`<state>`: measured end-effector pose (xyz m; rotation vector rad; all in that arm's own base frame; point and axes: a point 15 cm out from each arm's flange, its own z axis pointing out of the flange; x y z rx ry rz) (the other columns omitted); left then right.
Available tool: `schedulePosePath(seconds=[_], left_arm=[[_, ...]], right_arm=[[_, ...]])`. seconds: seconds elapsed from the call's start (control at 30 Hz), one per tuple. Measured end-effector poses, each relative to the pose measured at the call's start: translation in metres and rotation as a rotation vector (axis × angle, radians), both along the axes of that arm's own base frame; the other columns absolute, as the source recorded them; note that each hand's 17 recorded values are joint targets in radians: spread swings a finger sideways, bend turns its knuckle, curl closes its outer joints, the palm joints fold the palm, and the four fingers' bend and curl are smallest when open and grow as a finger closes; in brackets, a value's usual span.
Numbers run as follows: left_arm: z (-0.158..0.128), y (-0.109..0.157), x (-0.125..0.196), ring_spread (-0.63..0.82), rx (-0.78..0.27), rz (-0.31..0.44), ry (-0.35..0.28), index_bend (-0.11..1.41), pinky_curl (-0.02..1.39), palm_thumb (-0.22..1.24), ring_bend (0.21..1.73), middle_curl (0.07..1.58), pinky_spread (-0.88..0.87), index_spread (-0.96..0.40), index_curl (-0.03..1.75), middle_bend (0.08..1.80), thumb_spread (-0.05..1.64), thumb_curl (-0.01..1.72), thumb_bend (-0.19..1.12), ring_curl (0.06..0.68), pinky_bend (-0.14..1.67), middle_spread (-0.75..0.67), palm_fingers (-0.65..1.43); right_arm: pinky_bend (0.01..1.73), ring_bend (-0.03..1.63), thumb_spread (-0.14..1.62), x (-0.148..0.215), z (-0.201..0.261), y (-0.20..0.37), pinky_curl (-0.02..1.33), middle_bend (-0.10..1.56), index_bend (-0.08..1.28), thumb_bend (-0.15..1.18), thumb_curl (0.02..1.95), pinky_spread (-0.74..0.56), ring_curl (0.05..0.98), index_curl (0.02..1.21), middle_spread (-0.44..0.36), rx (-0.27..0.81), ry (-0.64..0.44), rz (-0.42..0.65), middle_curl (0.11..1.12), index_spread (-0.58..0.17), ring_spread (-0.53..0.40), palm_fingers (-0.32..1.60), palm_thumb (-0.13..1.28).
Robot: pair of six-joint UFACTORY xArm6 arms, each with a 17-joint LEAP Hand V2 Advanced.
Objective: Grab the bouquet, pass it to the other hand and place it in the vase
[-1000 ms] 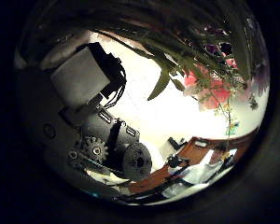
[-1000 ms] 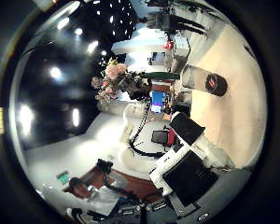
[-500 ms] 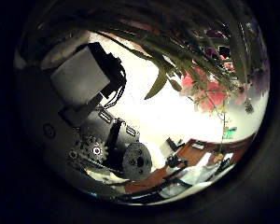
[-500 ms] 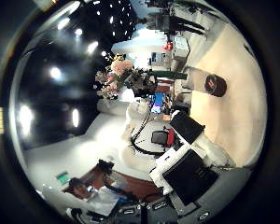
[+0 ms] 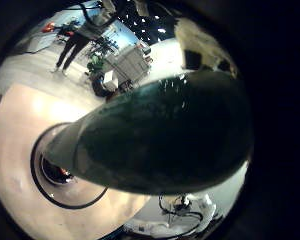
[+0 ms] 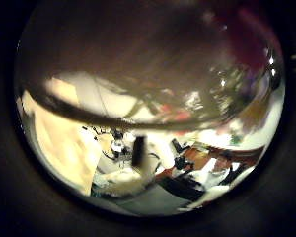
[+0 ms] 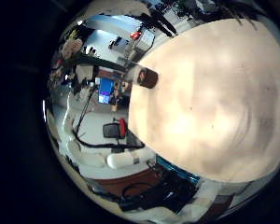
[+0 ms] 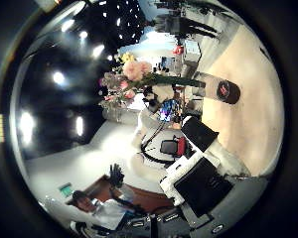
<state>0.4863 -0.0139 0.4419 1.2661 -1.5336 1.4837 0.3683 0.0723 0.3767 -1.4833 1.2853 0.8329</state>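
The bouquet (image 8: 129,77) is above the table, flowers away from the vase and stem ends in its mouth. My left hand (image 8: 149,95) holds it around the stems. A broad leaf or wrap of the bouquet (image 5: 170,130) fills the left little finger side palm view, with the round mouth of the vase (image 5: 52,175) just below it. The bouquet (image 6: 138,69) also blurs across most of the left thumb side palm view. The vase (image 8: 226,90) stands upright on the table. My right hand (image 8: 201,164) stays apart from the bouquet and vase, fingers relaxed and holding nothing.
The vase (image 7: 146,77) stands near the far edge of the wide bare table (image 7: 215,103). Beyond that edge are desks, a monitor (image 7: 106,91) and room clutter.
The bouquet has moved toward the vase with my left hand. It now covers both left palm views, where before it lay at one side. My right hand has not moved.
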Motion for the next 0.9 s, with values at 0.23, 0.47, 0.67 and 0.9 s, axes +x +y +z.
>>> schedulePosePath(seconds=[0.23,0.47,0.67,0.9], left_arm=[[-0.015,0.053,-0.012,0.58,-0.029,0.104,0.035,0.01,0.51,0.11,0.62,0.47,0.59,-0.07,0.6,0.14,0.87,0.39,-0.04,0.192,0.22,0.53,-0.32],[0.0,0.093,-0.05,0.64,-0.037,0.172,0.044,0.06,0.43,0.1,0.54,0.36,0.65,-0.01,0.37,0.14,0.86,0.36,-0.04,0.167,0.19,0.58,-0.26],[-0.003,0.1,-0.104,0.65,0.021,0.197,0.105,0.1,0.39,0.11,0.5,0.29,0.65,-0.01,0.27,0.15,0.86,0.34,-0.03,0.159,0.18,0.58,-0.21],[-0.045,0.081,-0.175,0.66,0.179,0.21,0.3,0.13,0.34,0.12,0.46,0.25,0.65,0.02,0.23,0.15,0.88,0.33,-0.03,0.156,0.18,0.57,-0.16]], right_arm=[[0.67,0.53,1.05,-0.001,0.0,0.0,0.24,0.2,0.18,-0.02,0.49,0.47,0.216,0.3,-0.002,-0.001,-0.009,0.004,0.35,-0.383,0.137,0.23,0.8],[0.66,0.52,1.04,-0.004,-0.001,0.002,0.23,0.2,0.17,-0.02,0.49,0.47,0.215,0.31,-0.002,0.007,-0.01,0.016,0.35,-0.385,0.128,0.26,0.8],[0.64,0.53,1.04,-0.007,-0.007,0.002,0.22,0.2,0.18,-0.02,0.5,0.47,0.215,0.31,-0.002,0.0,-0.011,0.028,0.35,-0.376,0.124,0.29,0.81],[0.64,0.54,1.03,-0.011,-0.017,-0.029,0.21,0.19,0.18,-0.02,0.51,0.48,0.214,0.32,0.026,-0.194,0.053,0.058,0.35,-0.356,0.148,0.31,0.83]])
